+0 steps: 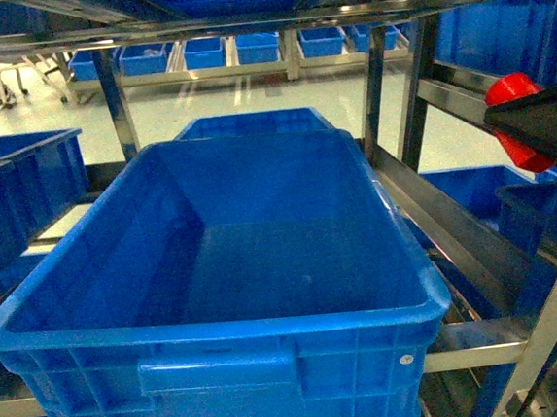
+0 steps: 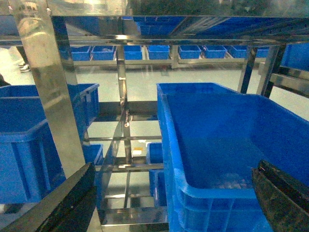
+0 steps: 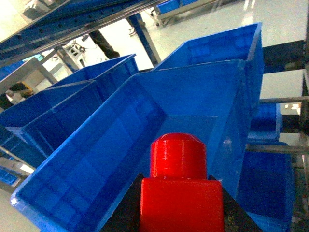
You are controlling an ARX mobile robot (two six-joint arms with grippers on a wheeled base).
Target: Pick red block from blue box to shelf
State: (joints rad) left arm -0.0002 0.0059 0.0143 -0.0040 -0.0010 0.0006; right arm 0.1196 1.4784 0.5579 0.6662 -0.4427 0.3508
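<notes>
Presently the right gripper (image 1: 535,127), at the right edge of the head view, is closed on the red block (image 3: 181,186), stud protruding beyond its fingers, above the dark blue crate (image 1: 215,263) on the shelf (image 1: 477,250). Left gripper (image 2: 169,203) stands wide apart, holding nothing.

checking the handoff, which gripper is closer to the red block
Right. The right gripper holds the red block between its fingers, raised at the right of the big blue crate. The left gripper is empty, fingers spread wide beside the crate's left wall.
</notes>
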